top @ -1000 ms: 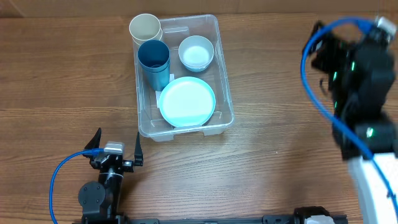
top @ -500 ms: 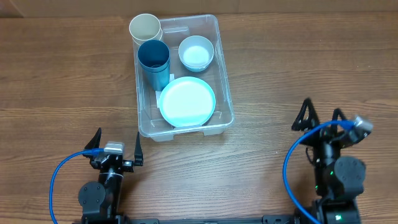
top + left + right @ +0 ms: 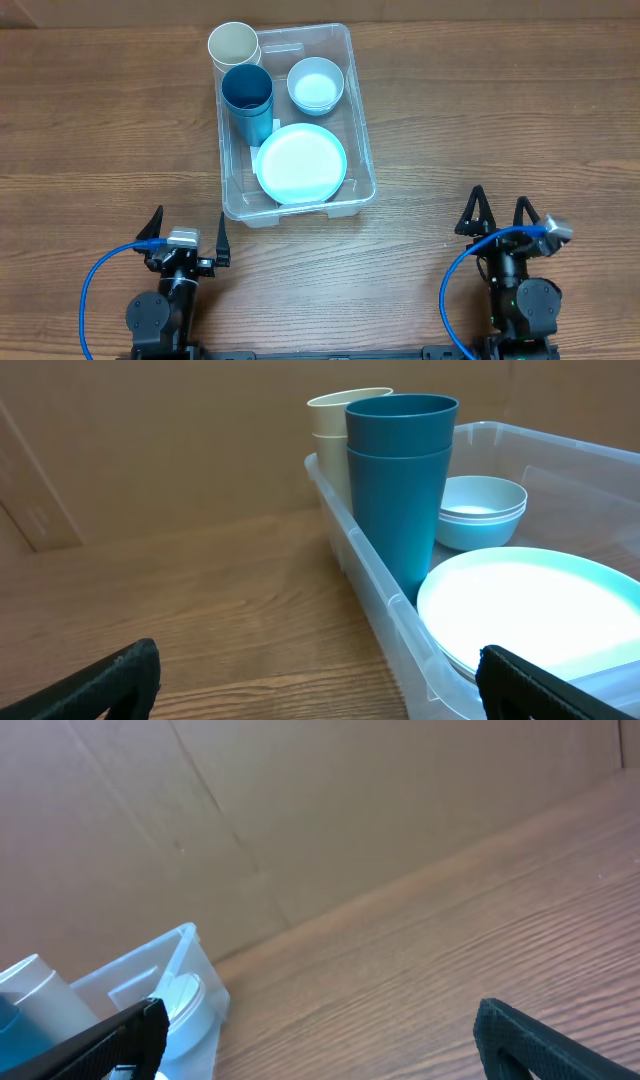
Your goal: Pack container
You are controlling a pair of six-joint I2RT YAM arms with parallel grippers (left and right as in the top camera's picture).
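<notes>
The clear plastic container (image 3: 362, 150) sits at the table's upper middle. It holds stacked cream cups (image 3: 232, 45), stacked teal cups (image 3: 247, 88), pale blue bowls (image 3: 316, 84) and a light blue plate (image 3: 301, 162). The container also shows in the left wrist view (image 3: 375, 575) and the right wrist view (image 3: 197, 960). My left gripper (image 3: 186, 232) is open and empty near the container's front left corner. My right gripper (image 3: 498, 213) is open and empty at the front right, apart from the container.
A brown cardboard wall (image 3: 300, 810) stands behind the table. Blue cables loop by each arm base, left (image 3: 95, 280) and right (image 3: 450, 290). Bare wood table (image 3: 500, 100) lies right of the container.
My right arm has swung down from the far right and settled at the front right, gripper open. The left arm and the container's contents have not moved.
</notes>
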